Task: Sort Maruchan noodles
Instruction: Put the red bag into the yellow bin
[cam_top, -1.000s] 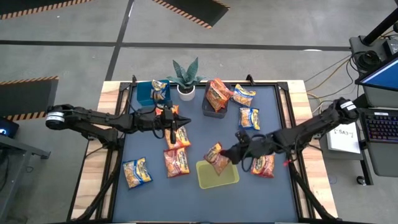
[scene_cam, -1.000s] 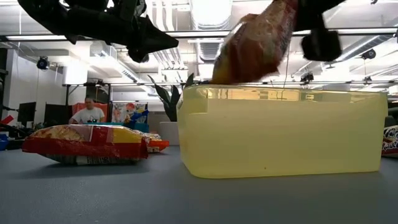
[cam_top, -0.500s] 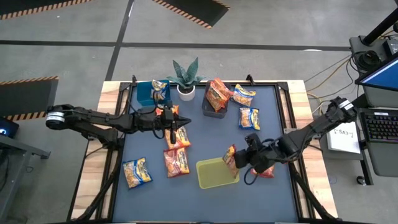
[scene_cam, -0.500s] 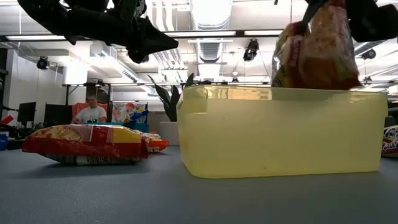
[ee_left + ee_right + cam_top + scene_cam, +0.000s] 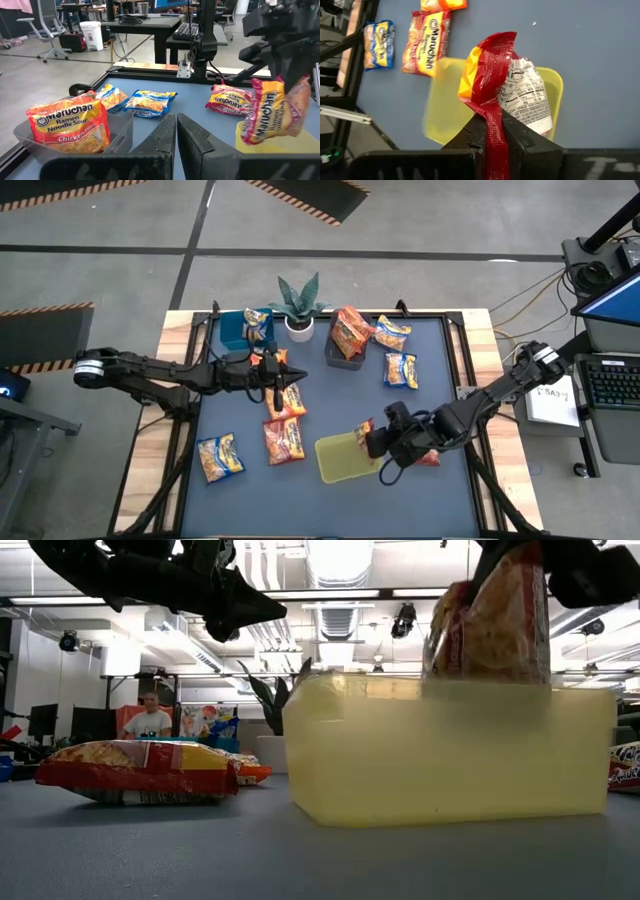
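My right gripper (image 5: pixel 378 442) is shut on a red Maruchan noodle packet (image 5: pixel 490 82) and holds it over the right part of the yellow-green bin (image 5: pixel 345 460). In the low view the packet (image 5: pixel 490 625) reaches down to the bin's rim (image 5: pixel 450 685). My left gripper (image 5: pixel 292 379) is shut on nothing and hovers above the table's left middle, over loose packets (image 5: pixel 285 402). More packets (image 5: pixel 218 457) lie flat on the blue mat. One packet stands in the blue bin (image 5: pixel 240 328), and an orange one (image 5: pixel 67 125) stands in the dark clear bin (image 5: pixel 345 342). My right gripper pinches the packet's crimped red end seam (image 5: pixel 492 117) between its two fingers. The fingers slant down from the table's right side. The packet hangs on edge below them, clear of the table, with its lower end at the bin's rim.
A potted plant (image 5: pixel 298 305) stands at the far edge between the blue and dark bins. Loose packets lie at the far right (image 5: pixel 392 332) (image 5: pixel 402 368) and under my right arm (image 5: pixel 428 457). A person sits in the room beyond the table (image 5: pixel 148 718).
My right gripper has carried the red packet from the bin's far left corner toward the table's right, to above the bin's right part. It has tipped more steeply downward and rolled, and the packet has turned from slanted to hanging on edge.
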Controlling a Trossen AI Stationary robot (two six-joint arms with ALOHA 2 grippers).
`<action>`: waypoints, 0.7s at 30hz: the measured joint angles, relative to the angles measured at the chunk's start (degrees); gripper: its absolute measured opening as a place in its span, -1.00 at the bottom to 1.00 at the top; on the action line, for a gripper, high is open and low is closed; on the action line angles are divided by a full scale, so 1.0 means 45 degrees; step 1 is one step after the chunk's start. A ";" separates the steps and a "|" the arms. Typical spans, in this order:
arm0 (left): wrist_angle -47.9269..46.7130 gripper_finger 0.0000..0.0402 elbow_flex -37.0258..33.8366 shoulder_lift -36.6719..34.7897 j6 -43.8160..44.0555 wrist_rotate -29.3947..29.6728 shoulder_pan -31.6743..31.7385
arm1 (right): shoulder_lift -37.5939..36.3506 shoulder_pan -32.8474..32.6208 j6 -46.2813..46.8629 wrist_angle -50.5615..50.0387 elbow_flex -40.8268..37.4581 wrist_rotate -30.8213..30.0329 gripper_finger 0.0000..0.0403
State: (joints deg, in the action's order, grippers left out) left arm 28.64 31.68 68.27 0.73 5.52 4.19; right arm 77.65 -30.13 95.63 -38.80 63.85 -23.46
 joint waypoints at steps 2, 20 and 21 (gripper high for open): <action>0.0000 -1.00 0.0000 0.0000 0.0000 0.0000 0.0000 | 0.0049 0.0000 -0.0055 -0.0081 0.0160 0.0148 -0.89; -0.0010 -1.00 0.0000 0.0000 0.0001 -0.0005 -0.0004 | 0.0162 0.0000 -0.0029 0.0008 0.0318 0.1002 -0.89; -0.0010 -1.00 0.0000 0.0000 0.0000 -0.0005 0.0000 | 0.0221 0.0000 0.0005 -0.0009 0.0310 0.0981 -0.89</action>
State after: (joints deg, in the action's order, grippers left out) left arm 28.60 31.68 68.27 0.73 5.50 4.19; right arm 78.65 -30.13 95.66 -38.84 65.24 -19.04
